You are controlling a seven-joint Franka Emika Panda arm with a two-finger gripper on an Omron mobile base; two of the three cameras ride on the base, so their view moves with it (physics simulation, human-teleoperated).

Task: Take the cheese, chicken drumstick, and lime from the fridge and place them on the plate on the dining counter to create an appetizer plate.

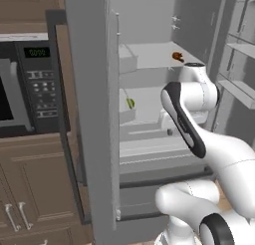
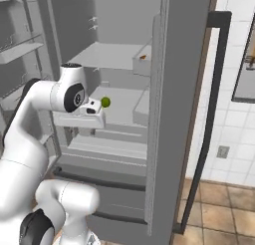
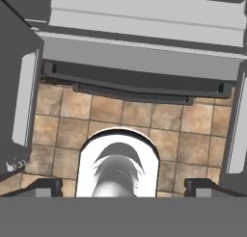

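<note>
The fridge (image 1: 92,114) stands open, its pale shelves facing me. The chicken drumstick (image 1: 178,56) lies on the upper shelf, towards its right side. A small orange-brown bit (image 2: 143,57) lies on that shelf in the right base view; I cannot tell whether it is the cheese or the drumstick. The lime (image 2: 105,102) rests on the middle shelf, just right of my wrist. My gripper (image 3: 124,187) is open and empty, pointing down at the floor in front of the fridge's bottom drawer. The plate and the dining counter are out of view.
A black built-in microwave (image 1: 30,84) and brown cabinet doors (image 1: 35,189) stand left of the fridge. The open fridge doors (image 2: 174,114) flank the arm on both sides. Brown floor tiles (image 3: 144,120) lie below the hand.
</note>
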